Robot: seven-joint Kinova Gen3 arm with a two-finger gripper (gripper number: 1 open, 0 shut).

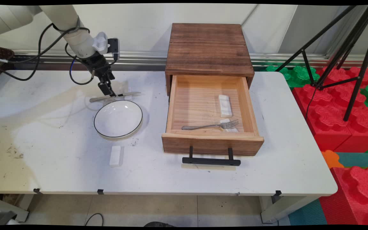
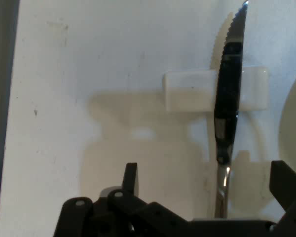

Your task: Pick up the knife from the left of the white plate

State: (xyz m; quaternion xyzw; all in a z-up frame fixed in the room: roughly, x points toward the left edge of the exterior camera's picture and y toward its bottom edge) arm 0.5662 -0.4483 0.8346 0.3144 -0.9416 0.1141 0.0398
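gripper (image 1: 110,90): black, two-fingered, on the white arm at the table's far left; fingers spread apart, one on each side of the knife's handle, not pressing on it in the hand view. left fingertip (image 2: 130,177) stands well off from the handle; the right one shows at the picture's edge.

knife (image 1: 115,96): silver table knife, lying flat on the table just behind the bowl. its toothed blade (image 2: 230,74) rests across a small white rest (image 2: 192,90); the handle lies between the fingers.

bowl (image 1: 118,118): white, thin dark rim, upright, just in front of the knife, left of the drawer.

white block (image 1: 115,156): small oblong piece, lying on the table in front of the bowl, apart from it.

wooden box (image 1: 208,48): dark brown top, at the table's far edge, middle.

drawer (image 1: 211,143): light wood, pulled out toward the near side, black bar handle (image 1: 211,161) on its front.

fork (image 1: 210,126): silver, lying inside the drawer near the front wall, tines to the right, resting on a small white piece (image 1: 233,129).

second white block (image 1: 225,105): oblong, inside the drawer, right of centre, behind the fork.

table (image 1: 59,172): white, scuffed at the left.

tripod (image 1: 347,51): black legs, right of the table, over red and green foam blocks (image 1: 340,108).
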